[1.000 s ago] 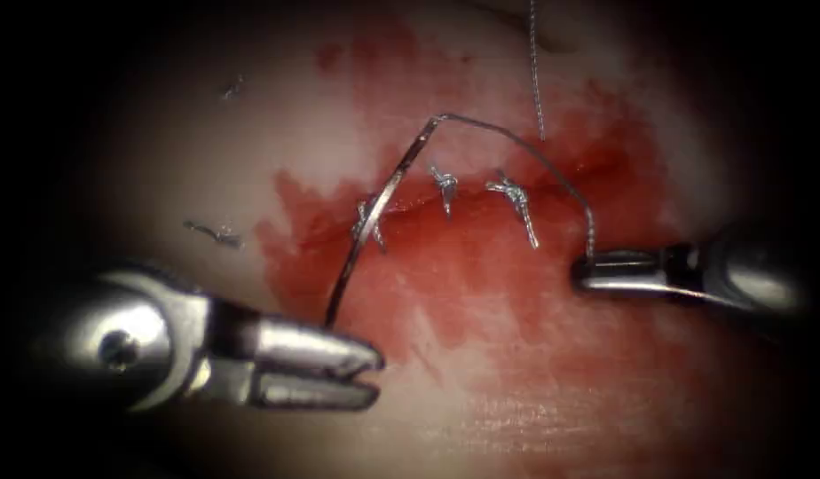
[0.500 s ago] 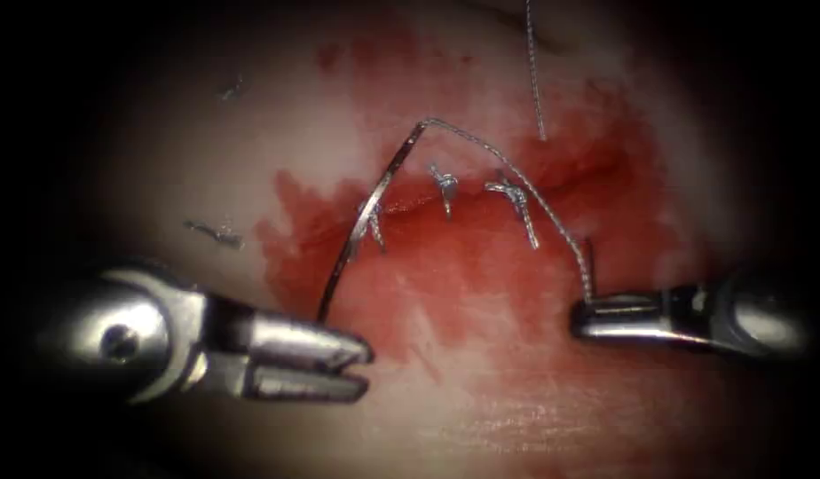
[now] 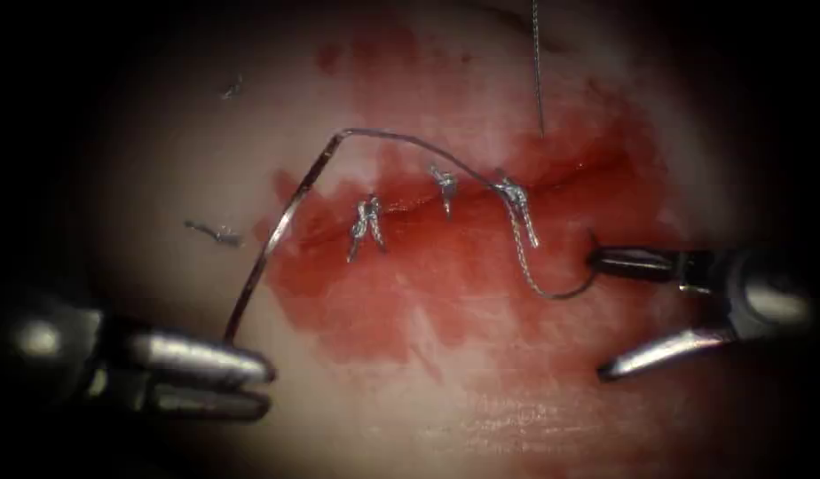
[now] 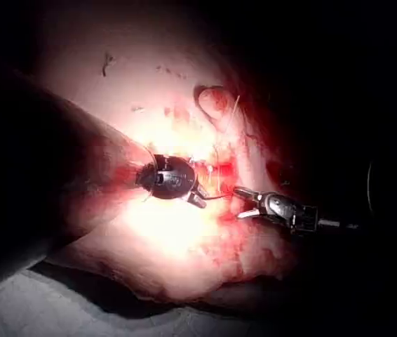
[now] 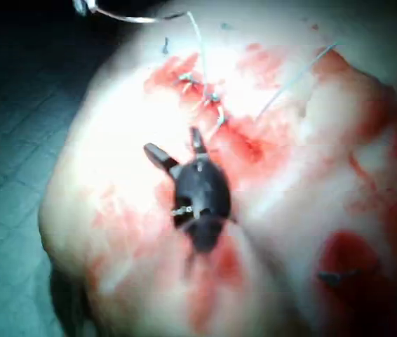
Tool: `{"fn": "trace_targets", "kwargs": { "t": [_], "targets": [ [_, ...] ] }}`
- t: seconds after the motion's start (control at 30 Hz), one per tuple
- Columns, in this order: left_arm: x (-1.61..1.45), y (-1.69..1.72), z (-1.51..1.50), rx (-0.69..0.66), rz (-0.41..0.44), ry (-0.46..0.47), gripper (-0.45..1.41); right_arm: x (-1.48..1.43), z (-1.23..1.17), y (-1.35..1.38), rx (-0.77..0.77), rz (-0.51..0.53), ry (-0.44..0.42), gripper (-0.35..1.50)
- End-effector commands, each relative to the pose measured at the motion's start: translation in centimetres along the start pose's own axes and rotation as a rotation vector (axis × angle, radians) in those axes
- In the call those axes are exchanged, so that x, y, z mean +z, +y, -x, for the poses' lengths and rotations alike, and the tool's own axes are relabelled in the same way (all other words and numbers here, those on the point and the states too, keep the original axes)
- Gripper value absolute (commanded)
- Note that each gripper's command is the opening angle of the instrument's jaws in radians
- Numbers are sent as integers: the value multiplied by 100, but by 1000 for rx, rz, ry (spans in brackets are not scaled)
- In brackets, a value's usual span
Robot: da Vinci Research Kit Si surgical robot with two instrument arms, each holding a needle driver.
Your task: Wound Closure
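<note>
endoscope view: the left tool (image 3: 250,383) lies low on the left of the cut (image 3: 481,191), its jaws closed on the needle (image 3: 277,238) near the pointed end. the needle rises clear of the tissue (image 3: 161,160), curving up and to the right to its swaged end, where the thread (image 3: 428,149) begins. the thread arcs rightward over the red fluid (image 3: 445,284), crosses the right-hand knot (image 3: 515,195), then drops into a slack loop that ends just beside the upper jaw of the right tool (image 3: 598,315). that tool's jaws stand wide apart and hold nothing; the thread touches or nearly touches the upper jaw, which of the two cannot be told. three tied knots sit along the cut; the left one (image 3: 366,223) and the middle one (image 3: 445,184) lie free of the thread. a separate strand (image 3: 537,71) runs down from above to the cut. cut ends (image 3: 213,233) rest on pale tissue to the left.

right wrist view: the right tool (image 5: 174,147) shows its jaws spread over the red fluid, apart from the knots (image 5: 209,98).

left wrist view: the left tool (image 4: 200,200) faces the right tool (image 4: 244,202), the two close together.
</note>
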State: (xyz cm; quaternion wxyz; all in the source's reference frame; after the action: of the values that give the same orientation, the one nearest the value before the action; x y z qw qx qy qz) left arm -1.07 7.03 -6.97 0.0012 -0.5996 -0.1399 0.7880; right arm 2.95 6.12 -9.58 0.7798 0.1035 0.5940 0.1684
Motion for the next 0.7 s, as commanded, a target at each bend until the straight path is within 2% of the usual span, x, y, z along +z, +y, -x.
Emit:
{"fn": "trace_targets", "kwargs": {
  "t": [0.03, 0.17, 0.23, 0.43, 0.53, 0.63, 0.67, 0.7],
  "targets": [
    [6, 0, 1, -3, 17, 9, -35, 9, 4, 13, -39, 23, 16, 128],
    [11, 5, -2, -8, 34, 4, -35, 16, 8, 19, -88, 32, 12, 128],
    [13, 5, -3, -8, 33, 4, -35, 22, 13, 18, -111, 42, 7, 121],
    [8, 0, -8, -13, 41, 11, -35, 33, 30, 13, -217, 32, -27, 123],
    [-4, -15, -17, -26, -16, 27, -35, 24, 35, 18, -256, 23, -39, 123],
    [-13, -19, -22, -34, -47, 48, -35, 18, 35, 20, -297, 25, -43, 114],
    [-14, -18, -23, -35, -47, 47, -35, 18, 36, 20, -333, 26, -48, 104],
    [-13, -17, -23, -35, -48, 46, -35, 19, 36, 21, -344, 33, -50, 103]
  ]
}}
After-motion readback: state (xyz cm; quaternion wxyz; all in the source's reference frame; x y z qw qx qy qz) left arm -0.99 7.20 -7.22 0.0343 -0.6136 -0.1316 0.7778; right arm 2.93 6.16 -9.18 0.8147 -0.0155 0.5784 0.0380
